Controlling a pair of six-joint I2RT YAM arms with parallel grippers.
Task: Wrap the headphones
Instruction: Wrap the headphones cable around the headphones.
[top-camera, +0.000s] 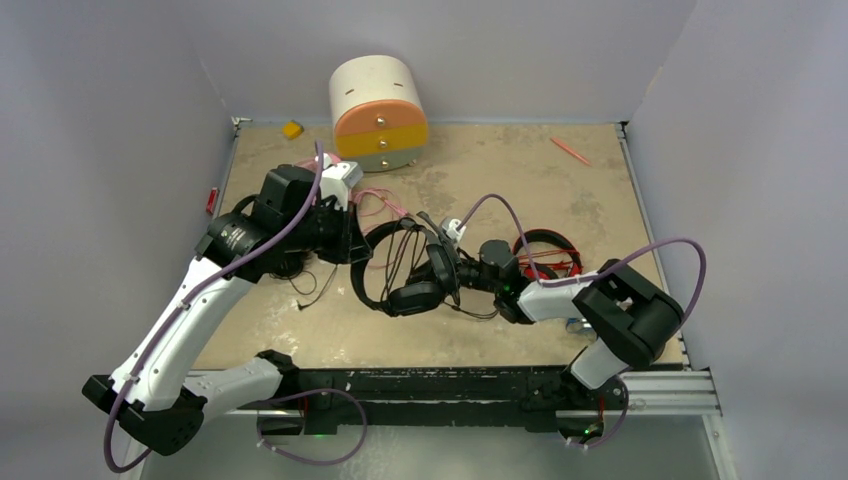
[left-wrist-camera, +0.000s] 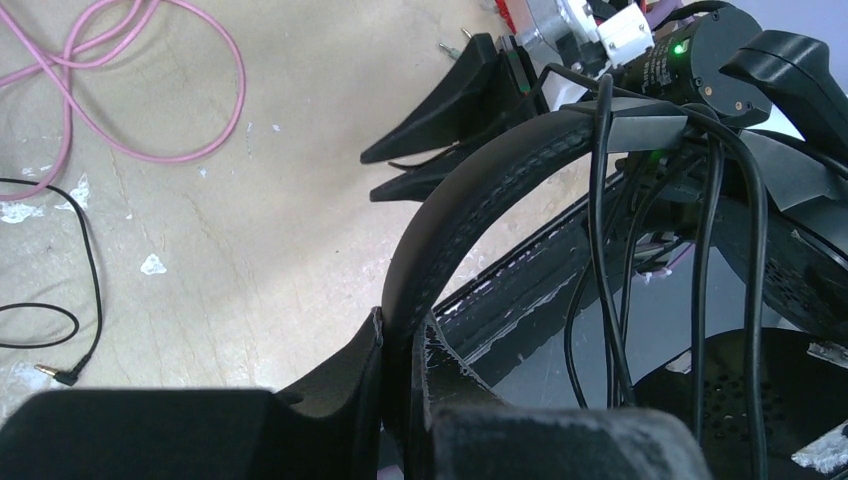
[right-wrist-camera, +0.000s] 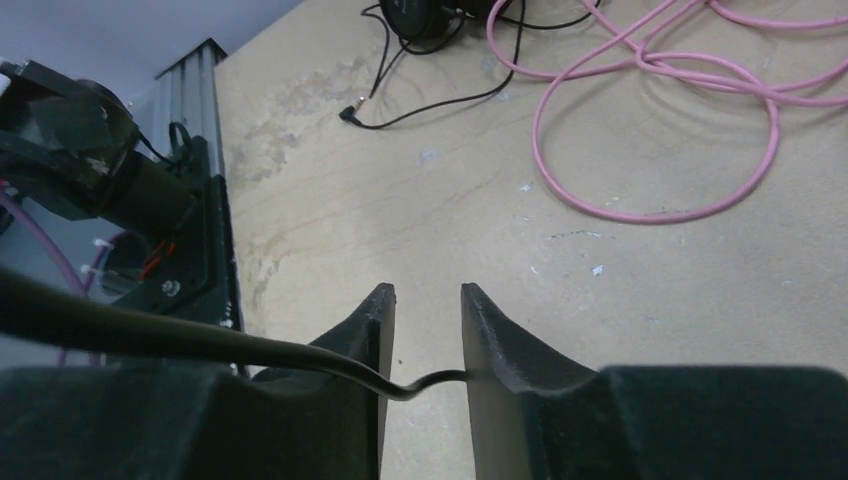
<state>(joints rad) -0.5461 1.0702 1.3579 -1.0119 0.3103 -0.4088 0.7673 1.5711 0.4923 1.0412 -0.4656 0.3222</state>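
Two arms reach over tan table (top-camera: 500, 185). Drawer box (top-camera: 380, 112) at far edge. Black headphones (top-camera: 415, 297) mid-table, headband pinched tight in left gripper (left-wrist-camera: 403, 328). Red headphones (top-camera: 545, 233) just right. Right gripper (right-wrist-camera: 428, 300) jaws narrowly apart, thin black cable (right-wrist-camera: 200, 345) crossing the gap.

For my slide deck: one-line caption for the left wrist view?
Left gripper clamps the black headphones by the headband, black cable draped over it.

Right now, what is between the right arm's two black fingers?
A thin black cable crosses that gap; the right wrist view shows it.
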